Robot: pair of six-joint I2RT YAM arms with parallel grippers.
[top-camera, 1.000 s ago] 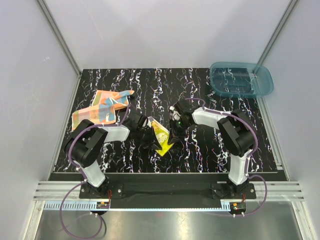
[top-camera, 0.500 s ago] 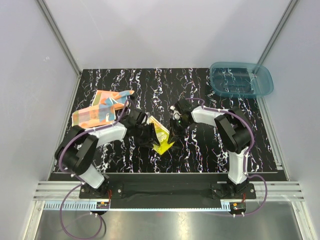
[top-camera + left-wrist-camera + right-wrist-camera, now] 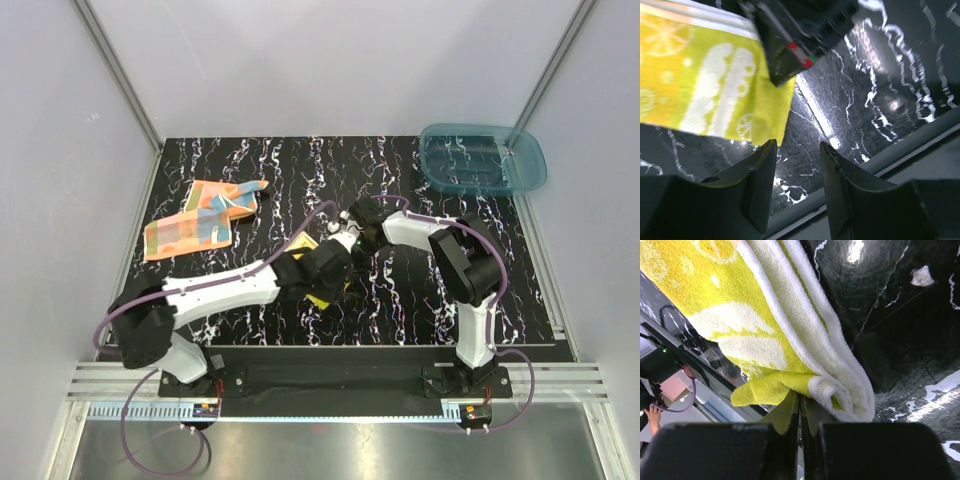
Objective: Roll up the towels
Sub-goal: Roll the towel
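The yellow towel (image 3: 705,85) lies partly folded on the table, its white-edged fold (image 3: 810,335) pinched at one corner by my right gripper (image 3: 801,407), which is shut on it. In the top view only a sliver of the yellow towel (image 3: 319,299) shows under my left arm. My left gripper (image 3: 797,155) is open with nothing between its fingers, above the towel's lower corner and next to the right gripper (image 3: 346,238). The orange towel (image 3: 200,218), with light-blue patches, lies spread flat at the table's left, away from both grippers.
A translucent teal bin (image 3: 482,160) stands at the back right corner. The black marbled table (image 3: 400,300) ends at a metal rail along the near edge (image 3: 920,135). My left arm (image 3: 230,288) reaches diagonally across the table's middle.
My left gripper has opened, let go of the yellow towel and risen beside the right gripper. The right gripper keeps its hold and has shifted slightly.
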